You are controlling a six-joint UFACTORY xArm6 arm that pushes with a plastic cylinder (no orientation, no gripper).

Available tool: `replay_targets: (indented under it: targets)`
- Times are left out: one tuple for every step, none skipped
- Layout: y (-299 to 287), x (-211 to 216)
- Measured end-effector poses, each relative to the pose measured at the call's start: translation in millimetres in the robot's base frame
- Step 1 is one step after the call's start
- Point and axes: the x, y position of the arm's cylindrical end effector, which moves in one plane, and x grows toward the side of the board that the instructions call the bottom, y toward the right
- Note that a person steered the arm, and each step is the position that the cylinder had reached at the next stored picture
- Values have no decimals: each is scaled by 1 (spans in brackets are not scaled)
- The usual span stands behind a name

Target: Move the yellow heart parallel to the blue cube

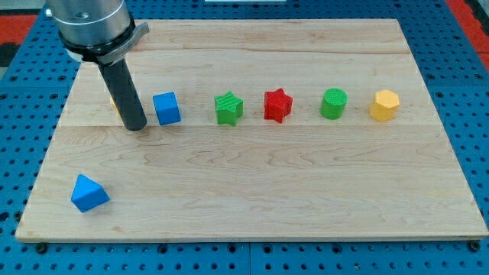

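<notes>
The blue cube sits on the wooden board, left of centre. My tip rests on the board just left of the cube, a small gap apart. The yellow heart is almost wholly hidden behind the rod; only a thin yellow sliver shows at the rod's left edge, level with the cube. The arm's grey body fills the view's top left.
A green star-shaped block, a red star, a green cylinder and a yellow hexagonal block stand in a row right of the cube. A blue triangular block lies at the bottom left.
</notes>
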Motion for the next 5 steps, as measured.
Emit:
replay_targets:
  targets:
    - [0, 0]
    - [5, -1]
    - [5, -14]
    - [5, -20]
    - [5, -20]
